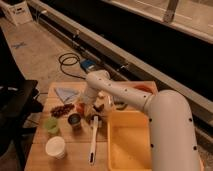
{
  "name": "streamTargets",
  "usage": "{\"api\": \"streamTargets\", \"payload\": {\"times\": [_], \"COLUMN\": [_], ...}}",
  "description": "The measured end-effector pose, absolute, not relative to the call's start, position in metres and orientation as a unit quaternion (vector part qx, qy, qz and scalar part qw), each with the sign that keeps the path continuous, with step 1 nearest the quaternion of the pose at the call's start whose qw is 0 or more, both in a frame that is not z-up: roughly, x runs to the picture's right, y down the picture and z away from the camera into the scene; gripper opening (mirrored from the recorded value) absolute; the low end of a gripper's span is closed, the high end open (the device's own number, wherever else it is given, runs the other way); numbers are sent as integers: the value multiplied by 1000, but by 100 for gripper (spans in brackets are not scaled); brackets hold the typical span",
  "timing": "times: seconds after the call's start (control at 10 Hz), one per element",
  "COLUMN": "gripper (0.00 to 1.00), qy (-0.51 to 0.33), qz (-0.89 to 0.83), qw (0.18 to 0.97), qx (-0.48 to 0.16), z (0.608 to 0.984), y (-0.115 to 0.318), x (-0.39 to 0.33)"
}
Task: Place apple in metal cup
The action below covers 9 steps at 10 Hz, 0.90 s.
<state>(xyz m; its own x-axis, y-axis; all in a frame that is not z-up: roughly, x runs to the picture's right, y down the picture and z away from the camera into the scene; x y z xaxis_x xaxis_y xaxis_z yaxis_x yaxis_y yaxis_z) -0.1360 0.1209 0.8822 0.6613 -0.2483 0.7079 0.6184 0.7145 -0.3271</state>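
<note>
The metal cup (74, 121) is a short dark grey cylinder near the middle left of the wooden table (75, 160). A small orange-red patch just above it looks like the apple (79, 107), and it sits at the tip of my gripper (83, 108). The white arm reaches in from the lower right and bends down there, so the gripper is just behind and above the metal cup. The arm's wrist hides most of the gripper.
A light green cup (51, 125) and a white cup (55, 147) stand left of the metal cup. A white long-handled utensil (93, 141) lies beside a yellow bin (127, 145). A blue cloth (66, 93), a brown heap (61, 110) and an orange-red bowl (143, 89) sit further back.
</note>
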Motion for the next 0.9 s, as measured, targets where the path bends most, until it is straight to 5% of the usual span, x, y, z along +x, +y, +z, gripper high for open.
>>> {"api": "streamTargets", "payload": {"times": [0.5, 0.9], "gripper": [4, 0], "qy": [-284, -273], "qz": [-240, -246], "qw": [890, 904], "qx": [-264, -219], "z": [863, 818], "y": [105, 73], "x": [-133, -136]}}
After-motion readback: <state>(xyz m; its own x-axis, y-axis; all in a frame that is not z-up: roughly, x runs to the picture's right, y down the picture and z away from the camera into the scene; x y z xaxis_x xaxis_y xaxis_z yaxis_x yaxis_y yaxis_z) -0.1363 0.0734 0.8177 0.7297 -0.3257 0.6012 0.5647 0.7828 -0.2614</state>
